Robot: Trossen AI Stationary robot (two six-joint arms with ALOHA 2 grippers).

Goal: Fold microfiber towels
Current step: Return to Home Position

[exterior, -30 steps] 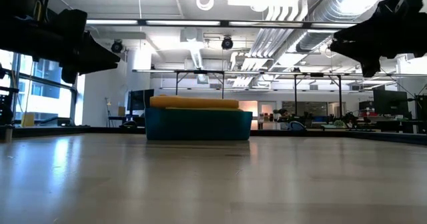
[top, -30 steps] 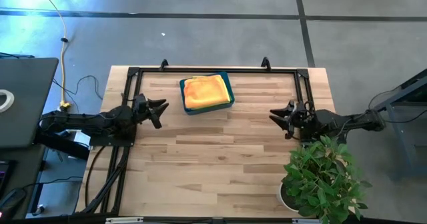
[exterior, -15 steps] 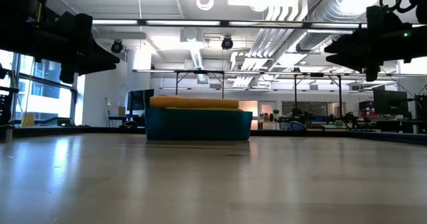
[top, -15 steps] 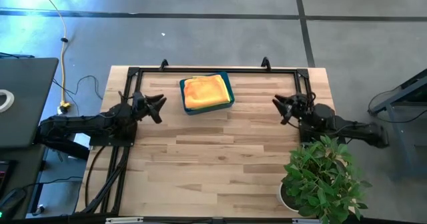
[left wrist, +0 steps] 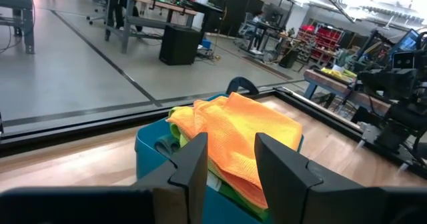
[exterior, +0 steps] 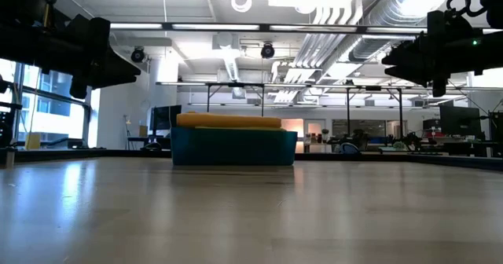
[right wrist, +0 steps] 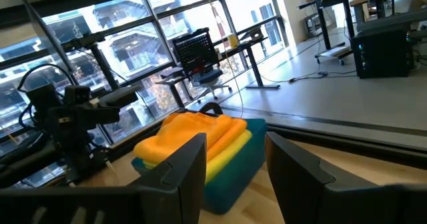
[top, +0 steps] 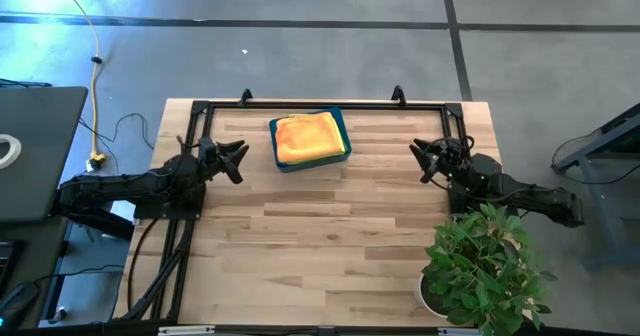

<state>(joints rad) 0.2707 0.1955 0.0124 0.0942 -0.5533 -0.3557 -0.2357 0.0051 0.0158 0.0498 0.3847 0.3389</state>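
Observation:
A stack of microfiber towels (top: pixel 307 138), orange on top with yellow and green beneath, lies in a teal bin (top: pixel 341 126) at the table's far middle. The stack (left wrist: pixel 248 131) also shows in both wrist views, yellow under orange (right wrist: pixel 190 136). My left gripper (top: pixel 240 156) hovers level above the table, left of the bin, open and pointing at it. My right gripper (top: pixel 420 156) hovers level to the right of the bin, open, pointing toward it. Neither touches anything.
A black metal frame (top: pixel 320 104) runs along the table's far edge and down both sides. A leafy potted plant (top: pixel 485 266) stands at the near right corner. Bare wood (top: pixel 320 236) lies between the bin and the near edge.
My right gripper has swung toward the table's far edge and turned to point at the bin. My left gripper has barely moved. The towels and bin have stayed still.

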